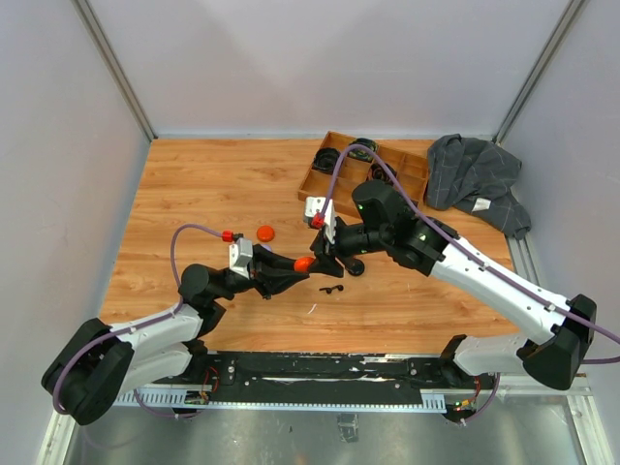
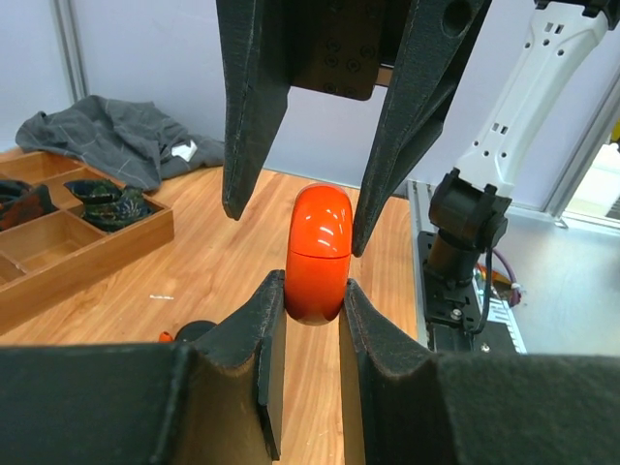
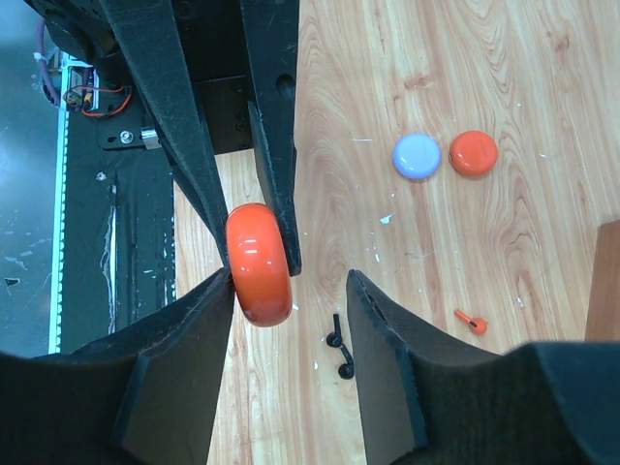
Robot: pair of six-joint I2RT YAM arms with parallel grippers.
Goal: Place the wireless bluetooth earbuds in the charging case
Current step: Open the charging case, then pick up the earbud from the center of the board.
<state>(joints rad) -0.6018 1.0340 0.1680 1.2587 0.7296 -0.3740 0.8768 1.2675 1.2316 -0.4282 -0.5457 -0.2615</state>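
Note:
My left gripper (image 1: pixel 295 265) is shut on an orange round charging case (image 1: pixel 304 263), held on edge above the table; the case is closed. It shows between my left fingers in the left wrist view (image 2: pixel 320 254). My right gripper (image 3: pixel 291 281) is open and straddles the same case (image 3: pixel 258 262), one finger against it and the other apart. Two black earbuds (image 3: pixel 339 354) lie on the wood just below, also in the top view (image 1: pixel 332 289). One orange earbud (image 3: pixel 471 321) lies further off.
A lilac case (image 3: pixel 418 155) and a second orange case (image 3: pixel 474 152) lie flat on the table. A black round case (image 1: pixel 356 266) sits under the right arm. A wooden tray (image 1: pixel 320 179) with bundled dark cloths and a grey cloth (image 1: pixel 475 174) are at the back right.

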